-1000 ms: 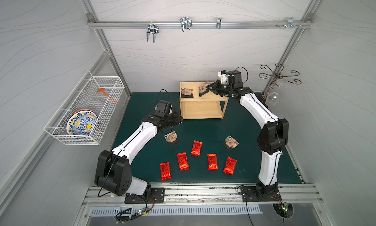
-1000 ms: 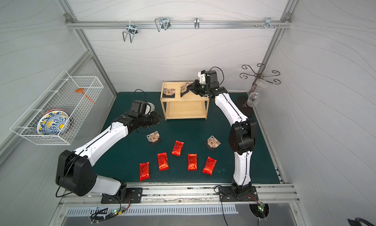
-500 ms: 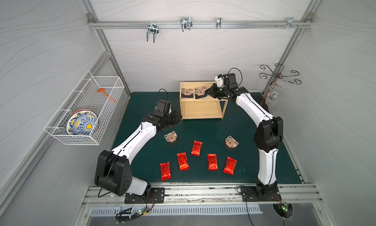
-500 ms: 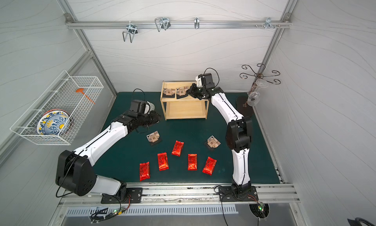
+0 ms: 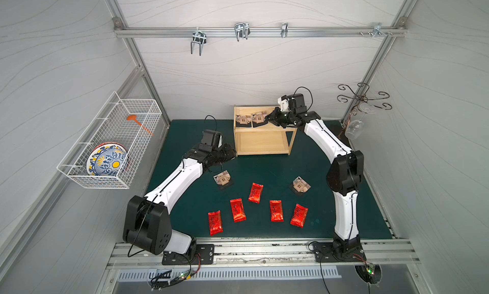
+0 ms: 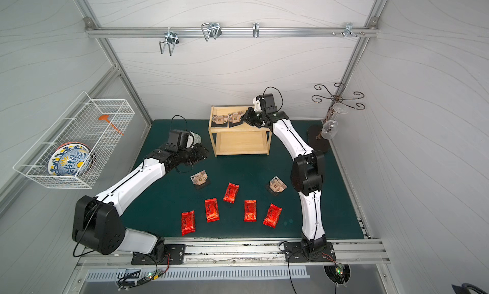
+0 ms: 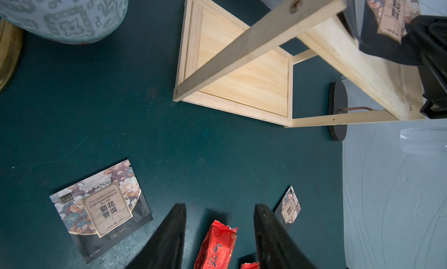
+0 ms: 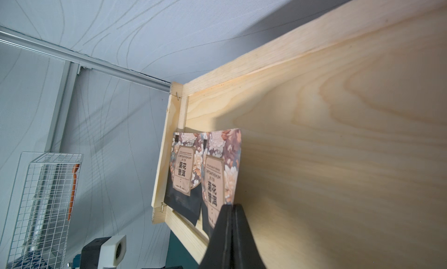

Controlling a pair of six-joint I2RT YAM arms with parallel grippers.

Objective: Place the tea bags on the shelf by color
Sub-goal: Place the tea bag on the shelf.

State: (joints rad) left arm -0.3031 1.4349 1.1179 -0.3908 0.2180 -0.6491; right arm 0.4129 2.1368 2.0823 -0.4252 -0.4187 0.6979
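My right pincer (image 8: 231, 206) is up at the top of the shelf (image 5: 260, 143). Its jaws are almost pressed together, and they pinch the black edge of the held bag (image 8: 217, 173), a beige one. That bag sticks straight out ahead of the tips, with its long side pointing away from the pincer. I cannot tell if it lies flat yet. Just past it, on its far side, sits the shelf bag (image 8: 183, 166), against the rim. The 2 touch or nearly touch.

My left pincer (image 7: 220, 207) hangs low over the mat (image 5: 264, 168). Its jaws are about half open and hold nothing.

I think the next step is to let go and pull the right pincer straight back, so the bag does not slide out with it. Then 2 beige bags wait on the mat. The left bag (image 5: 222, 179) lies just beside the left pincer, so that arm is nearer. The right bag (image 5: 300, 185) lies well behind the right pincer, near that arm's elbow. The 5 red bags (image 5: 255, 192) lie farther back, toward both arm bases.
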